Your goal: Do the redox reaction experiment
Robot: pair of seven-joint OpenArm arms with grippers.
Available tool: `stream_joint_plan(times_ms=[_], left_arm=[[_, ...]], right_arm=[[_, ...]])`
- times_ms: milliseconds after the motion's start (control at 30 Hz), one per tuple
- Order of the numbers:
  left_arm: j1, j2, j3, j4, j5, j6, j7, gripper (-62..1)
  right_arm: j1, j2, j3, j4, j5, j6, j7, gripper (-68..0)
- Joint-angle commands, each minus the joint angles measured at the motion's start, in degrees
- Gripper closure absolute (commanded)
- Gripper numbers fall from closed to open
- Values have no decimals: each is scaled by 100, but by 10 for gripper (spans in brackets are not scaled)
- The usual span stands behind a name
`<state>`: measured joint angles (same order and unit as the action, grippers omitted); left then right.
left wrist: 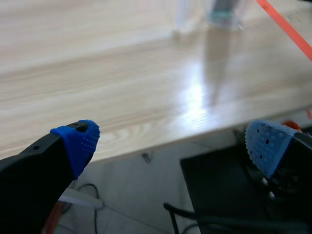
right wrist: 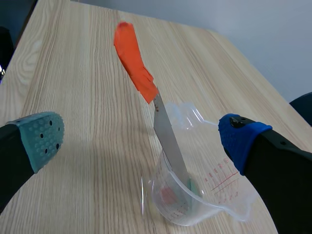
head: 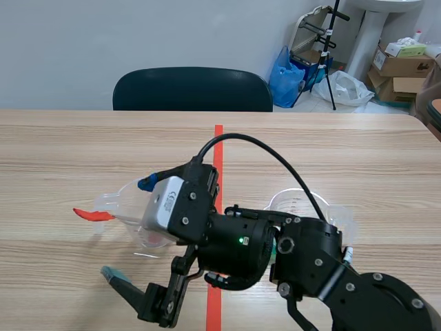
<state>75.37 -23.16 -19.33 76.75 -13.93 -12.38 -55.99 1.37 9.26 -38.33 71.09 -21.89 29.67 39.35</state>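
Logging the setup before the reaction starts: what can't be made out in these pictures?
1. Scene view: the right arm hides most of the measuring cup and the second cup.
2. Right wrist view: the cup's contents show only as reddish and greenish smudges.
3. Left wrist view: a clear vessel ahead of the left gripper is blurred and cut off.

Cup (head: 289, 201) partly behind right arm (head: 310, 255)

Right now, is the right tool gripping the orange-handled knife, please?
No, the knife leans blade-down in the clear cup, free of the open right tool.
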Motion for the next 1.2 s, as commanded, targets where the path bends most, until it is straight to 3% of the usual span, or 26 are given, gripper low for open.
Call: stream_joint_plan(times_ms=[0,133,267,500,600,700,900,1167], left_arm=[[-2,286,-94,232,37,55,-129,-623],[-127,850,-149,544,693,254,-92,-623],[-125,1438,-149,848,1346,286,-109,-623],[-127,2271,-149,1196,2317,372,-120,-623],[-127,2363,-149,1222,2341,625,-118,-623],[-144,2378,-238,1222,2284,931,-94,-623],[-756,2702,-1294,1222,2061,968,184,-623],[-876,2345,-1381,1237,2033,973,369,-623]], right_arm=[[-15,190,0,385,98,-28,155,-679],[-321,675,2,1032,494,-92,-7,-679],[-649,1091,127,1606,1272,-413,-439,-679],[-1357,1530,929,2503,2159,-597,-1008,-679],[-1740,1622,1353,2879,2459,-643,-1224,-679],[-2184,1665,1766,3261,2625,-872,-1414,-679],[-2990,1727,2544,4002,2817,-1088,-1803,-679],[-3904,1725,3676,4721,3456,-1086,-2004,-679]])
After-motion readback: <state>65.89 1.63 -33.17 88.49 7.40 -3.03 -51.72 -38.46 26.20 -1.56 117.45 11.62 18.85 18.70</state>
